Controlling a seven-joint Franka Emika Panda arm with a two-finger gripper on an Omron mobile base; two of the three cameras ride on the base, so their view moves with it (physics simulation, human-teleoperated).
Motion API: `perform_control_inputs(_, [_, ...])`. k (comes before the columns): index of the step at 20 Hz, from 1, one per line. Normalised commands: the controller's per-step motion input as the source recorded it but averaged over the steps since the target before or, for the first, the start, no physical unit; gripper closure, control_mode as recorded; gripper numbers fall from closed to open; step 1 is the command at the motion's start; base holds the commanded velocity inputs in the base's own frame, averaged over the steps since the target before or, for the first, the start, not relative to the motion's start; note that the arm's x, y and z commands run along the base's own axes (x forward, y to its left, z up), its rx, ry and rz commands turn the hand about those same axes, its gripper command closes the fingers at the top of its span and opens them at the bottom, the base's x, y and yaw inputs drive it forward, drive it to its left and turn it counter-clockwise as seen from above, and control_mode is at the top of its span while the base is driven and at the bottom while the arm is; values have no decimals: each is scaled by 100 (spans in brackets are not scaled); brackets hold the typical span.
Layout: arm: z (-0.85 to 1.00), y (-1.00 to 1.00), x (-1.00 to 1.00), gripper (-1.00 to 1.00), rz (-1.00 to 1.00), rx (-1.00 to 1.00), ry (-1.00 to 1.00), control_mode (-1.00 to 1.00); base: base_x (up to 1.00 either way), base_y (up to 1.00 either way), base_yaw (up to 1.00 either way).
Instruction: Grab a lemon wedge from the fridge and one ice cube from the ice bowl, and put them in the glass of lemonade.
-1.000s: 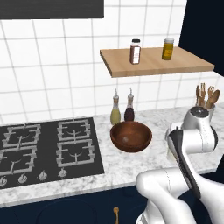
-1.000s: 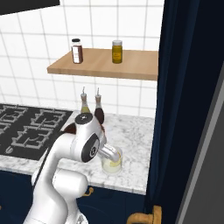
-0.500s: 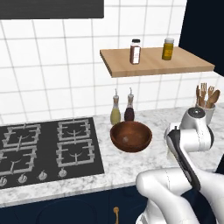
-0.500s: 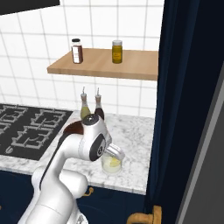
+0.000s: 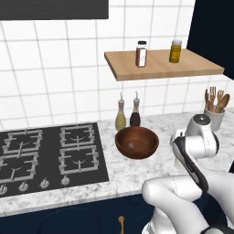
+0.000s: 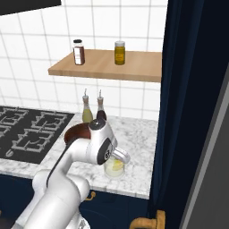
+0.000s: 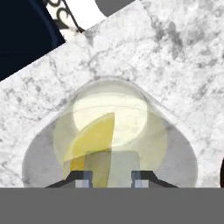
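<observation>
Seen from above in the hand view, the glass of lemonade (image 7: 118,127) stands on the marble counter right under my gripper (image 7: 112,175). A clear ice cube sits between my fingers (image 7: 87,176), which are shut on it, and it hangs over the glass's mouth; the yellow lemon wedge is in the glass. In the right base view the gripper (image 6: 120,157) hovers just above the glass (image 6: 115,170) near the counter's front edge. The dark wooden ice bowl (image 5: 136,141) stands left of the hand; I cannot make out an ice cube in it. A light-grey strip of the fridge (image 6: 219,147) edges the far right.
Two slim bottles (image 5: 127,115) stand behind the bowl. A white utensil holder (image 5: 215,114) with wooden spoons is at the back right. The stove (image 5: 45,155) lies to the left, a wooden shelf (image 5: 160,66) with jars hangs above, and a tall navy cabinet (image 6: 179,112) stands right of the glass.
The arm has swung a little to the right, bringing the hand with the ice cube more squarely over the glass. The fingers have kept the same gap.
</observation>
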Motion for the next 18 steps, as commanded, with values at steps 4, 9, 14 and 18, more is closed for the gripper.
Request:
perform_control_inputs(4, [-14, -4, 23, 100, 0, 0, 0, -100, 0, 0, 0])
perform_control_inputs(9, [-9, -5, 25, 100, 0, 0, 0, -100, 0, 0, 0])
perform_control_inputs(14, [-3, -1, 3, 100, 0, 0, -3, -100, 0, 0, 0])
perform_control_inputs(18, [0, 0, -26, 100, 0, 0, -14, -100, 0, 0, 0])
